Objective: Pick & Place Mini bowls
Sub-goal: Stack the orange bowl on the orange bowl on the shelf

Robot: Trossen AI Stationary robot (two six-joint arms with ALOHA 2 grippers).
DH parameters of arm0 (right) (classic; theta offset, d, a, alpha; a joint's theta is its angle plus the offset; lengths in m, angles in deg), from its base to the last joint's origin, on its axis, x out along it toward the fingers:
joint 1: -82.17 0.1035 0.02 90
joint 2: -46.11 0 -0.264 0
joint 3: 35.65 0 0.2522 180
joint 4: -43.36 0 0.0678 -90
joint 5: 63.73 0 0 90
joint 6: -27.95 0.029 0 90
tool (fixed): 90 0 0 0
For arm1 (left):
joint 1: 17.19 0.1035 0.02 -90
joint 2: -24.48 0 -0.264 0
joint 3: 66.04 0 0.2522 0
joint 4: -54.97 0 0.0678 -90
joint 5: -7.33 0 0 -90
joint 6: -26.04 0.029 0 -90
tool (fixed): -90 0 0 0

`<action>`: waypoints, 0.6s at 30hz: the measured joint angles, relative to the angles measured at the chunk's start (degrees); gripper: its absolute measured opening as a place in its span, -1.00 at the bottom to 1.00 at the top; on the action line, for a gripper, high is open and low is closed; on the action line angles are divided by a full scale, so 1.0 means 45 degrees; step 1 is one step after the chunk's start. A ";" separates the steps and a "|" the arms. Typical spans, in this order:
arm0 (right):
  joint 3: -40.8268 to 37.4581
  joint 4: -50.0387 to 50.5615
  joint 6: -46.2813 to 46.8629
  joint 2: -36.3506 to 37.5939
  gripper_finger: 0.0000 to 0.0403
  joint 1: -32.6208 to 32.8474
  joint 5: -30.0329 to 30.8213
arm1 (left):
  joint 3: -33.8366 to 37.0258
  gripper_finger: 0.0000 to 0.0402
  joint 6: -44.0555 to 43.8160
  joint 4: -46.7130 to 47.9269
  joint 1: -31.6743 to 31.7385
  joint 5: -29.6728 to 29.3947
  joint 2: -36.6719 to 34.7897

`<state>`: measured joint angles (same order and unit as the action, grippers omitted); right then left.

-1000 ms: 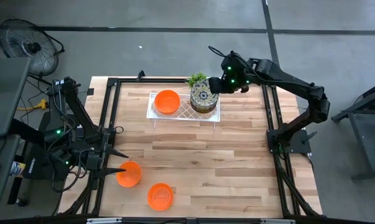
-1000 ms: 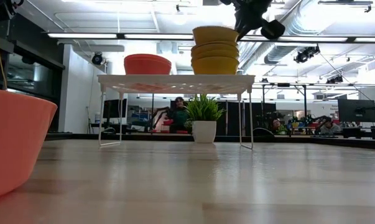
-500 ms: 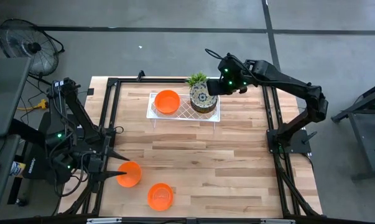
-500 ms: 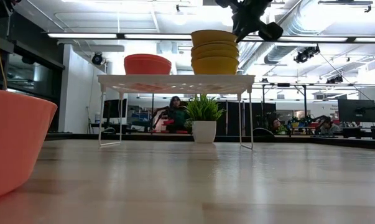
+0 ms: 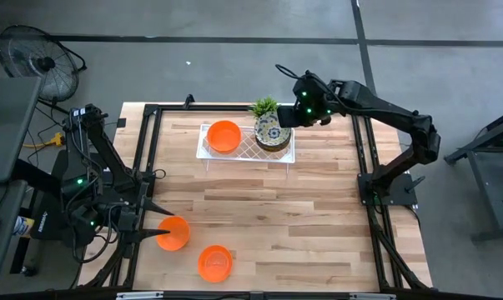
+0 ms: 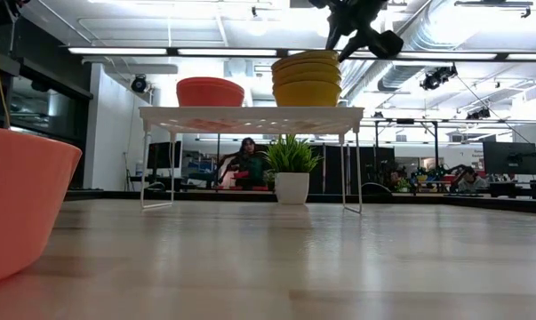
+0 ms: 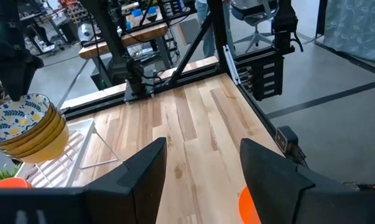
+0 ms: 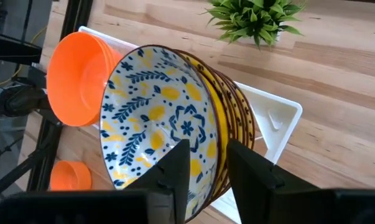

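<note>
A stack of cream floral mini bowls (image 8: 162, 124) stands on the white lattice tray (image 5: 243, 152), with orange bowls (image 5: 224, 136) beside it on the tray's left part. My right gripper (image 8: 206, 152) is open over the stack's right side (image 5: 286, 117), with the top bowl's rim between its fingers. Two more orange bowls (image 5: 173, 233) (image 5: 214, 262) sit on the table near the front left. My left gripper (image 7: 203, 149) hangs part open above the nearer one (image 5: 155, 223), holding nothing. My right gripper has one finger inside the top floral bowl and one outside its rim (image 8: 219, 146), slanting down from the table's far right. I cannot tell whether the fingers touch the rim. The bowl sits nested in the stack (image 6: 307, 80).
A small green potted plant (image 5: 264, 106) stands on the table just behind the tray, close to my right gripper. The tray stands on thin legs (image 6: 146, 160) above the wood. Bare tabletop (image 5: 301, 217) spreads across the middle and right.
My right gripper has let go of the top floral bowl. The bowl stood a little above the stack and has sunk down into it.
</note>
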<state>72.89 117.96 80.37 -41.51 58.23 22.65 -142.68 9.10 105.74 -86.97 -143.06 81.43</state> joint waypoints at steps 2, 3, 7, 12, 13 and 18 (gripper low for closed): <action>0.0000 -0.0008 -0.0007 0.0148 -0.52 -0.0095 -0.0058 | 0.0000 -0.02 -0.0018 -0.0004 0.0000 -0.0002 0.0000; 0.0000 -0.0031 -0.0034 0.0246 -0.52 -0.0114 -0.0072 | 0.0000 -0.02 -0.0033 -0.0005 0.0000 -0.0002 0.0000; 0.0000 -0.0040 -0.0226 0.0841 -0.51 -0.0272 -0.0085 | 0.0000 -0.02 -0.0142 -0.0024 0.0000 -0.0003 0.0000; 0.0000 0.0181 -0.0739 0.1891 -0.51 -0.0339 -0.0068 | 0.0000 -0.02 -0.0301 -0.0014 -0.0002 0.0119 0.0000; 0.0000 0.0318 -0.0826 0.2128 -0.51 -0.0277 -0.0071 | 0.0000 -0.02 -0.0313 -0.0014 0.0000 0.0204 0.0005; 0.0000 0.1427 -0.0852 0.3342 -0.51 0.0676 0.0354 | 0.0000 -0.02 -0.0691 0.0035 -0.0005 0.0448 0.0005</action>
<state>72.89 124.38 76.54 -26.48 61.27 24.24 -142.68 6.00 105.90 -86.99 -141.05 81.45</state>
